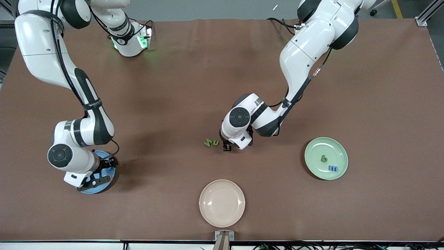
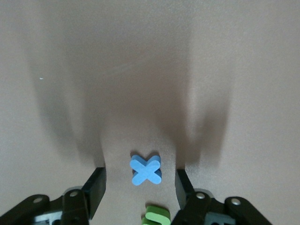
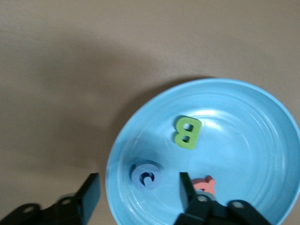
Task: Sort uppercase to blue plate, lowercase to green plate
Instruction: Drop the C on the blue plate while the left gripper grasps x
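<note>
My left gripper (image 1: pixel 227 147) is open and low over the table, beside the green N/Z shape (image 1: pixel 208 142) and the green n/u (image 1: pixel 215 142). In the left wrist view the blue x (image 2: pixel 146 169) lies flat on the table between my open fingers (image 2: pixel 98 180), untouched, with a green letter (image 2: pixel 157 215) close by. My right gripper (image 1: pixel 107 171) is open and empty over the blue plate (image 1: pixel 93 190). The right wrist view shows that plate (image 3: pixel 253 108) holding the green B (image 3: pixel 187 132), the blue C-like ring (image 3: pixel 146 176) and the pink-red Q (image 3: pixel 206 183), partly hidden by a finger. The green plate (image 1: pixel 338 147) holds the green b (image 1: pixel 324 159) and blue m (image 1: pixel 333 168).
A beige plate (image 1: pixel 222 203) lies near the table's front edge, nearer to the front camera than the left gripper. A small metal bracket (image 1: pixel 224 236) sits at that edge.
</note>
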Motion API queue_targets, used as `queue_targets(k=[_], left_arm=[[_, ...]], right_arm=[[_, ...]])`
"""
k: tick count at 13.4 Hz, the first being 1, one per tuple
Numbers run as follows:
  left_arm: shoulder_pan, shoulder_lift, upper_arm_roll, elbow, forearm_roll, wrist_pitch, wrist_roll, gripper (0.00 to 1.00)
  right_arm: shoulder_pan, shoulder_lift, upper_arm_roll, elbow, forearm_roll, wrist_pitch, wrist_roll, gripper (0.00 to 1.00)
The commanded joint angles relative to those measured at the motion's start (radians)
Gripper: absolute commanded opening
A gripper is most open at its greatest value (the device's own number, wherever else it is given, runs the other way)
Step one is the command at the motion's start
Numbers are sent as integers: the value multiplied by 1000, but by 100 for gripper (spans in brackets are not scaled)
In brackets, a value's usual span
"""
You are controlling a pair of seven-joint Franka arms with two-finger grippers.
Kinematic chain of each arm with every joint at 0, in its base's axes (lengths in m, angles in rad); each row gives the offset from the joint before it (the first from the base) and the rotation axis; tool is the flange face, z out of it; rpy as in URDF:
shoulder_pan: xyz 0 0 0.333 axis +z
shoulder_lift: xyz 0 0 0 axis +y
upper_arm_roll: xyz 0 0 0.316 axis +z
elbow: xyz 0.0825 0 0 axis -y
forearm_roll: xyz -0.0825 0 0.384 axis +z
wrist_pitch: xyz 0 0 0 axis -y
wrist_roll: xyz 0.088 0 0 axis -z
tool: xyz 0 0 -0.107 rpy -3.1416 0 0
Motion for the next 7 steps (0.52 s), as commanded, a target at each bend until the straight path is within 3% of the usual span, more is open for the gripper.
queue_targets(k=[1,3,5,6,7], left_arm=[[11,-21,4,-70,31,17,-14,52],[14,-23,4,-73,31,17,-8,34],[15,-24,4,-73,32,17,3,8],[17,-27,5,-73,32,16,17,1],[19,-33,5,-71,32,13,33,1]], right_arm=[[-11,-21,99,-13,11,-7,-41,85],[-6,-24,140,-13,11,-9,-44,85],[-6,-25,195,-13,10,-7,-71,87],[-5,-25,217,-13,10,-1,-74,89],[-5,-25,234,-13,5,5,-77,92]])
